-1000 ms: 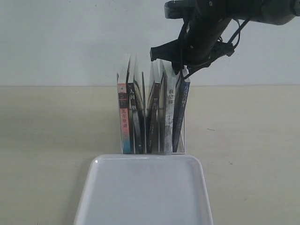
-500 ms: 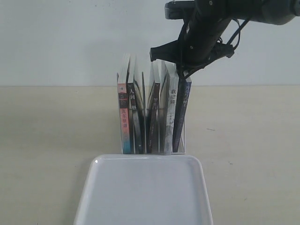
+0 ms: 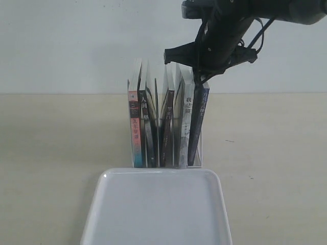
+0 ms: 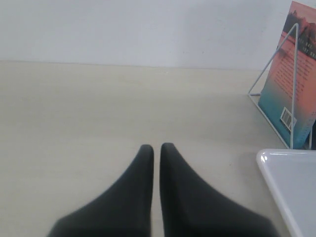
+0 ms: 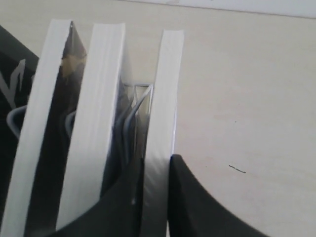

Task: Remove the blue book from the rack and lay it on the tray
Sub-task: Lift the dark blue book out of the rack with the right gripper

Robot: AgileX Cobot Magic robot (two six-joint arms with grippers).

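The blue book [image 3: 198, 122] stands at the right end of the clear rack [image 3: 200, 153], leaning a little; only its dark spine shows. My right gripper [image 3: 200, 76] comes down from above and is shut on the book's top edge. In the right wrist view its black fingers [image 5: 187, 197] press both sides of the book's white page block [image 5: 163, 98], right gripper [image 5: 157, 160]. The white tray [image 3: 153, 171] lies just in front of the rack. My left gripper [image 4: 157, 147] is shut on nothing, low over the bare table, left of the tray's corner [image 4: 291, 187].
Other books fill the rack: a red-and-teal-spined one [image 3: 135, 132] at the left end, dark ones [image 3: 167, 122] in the middle, a grey-white-spined one [image 3: 185, 127] right beside the blue book. The red-and-teal cover [image 4: 291, 89] shows behind the rack's side. A wall stands behind.
The right gripper has closed on the top of the blue book. The left gripper has stayed shut and still.
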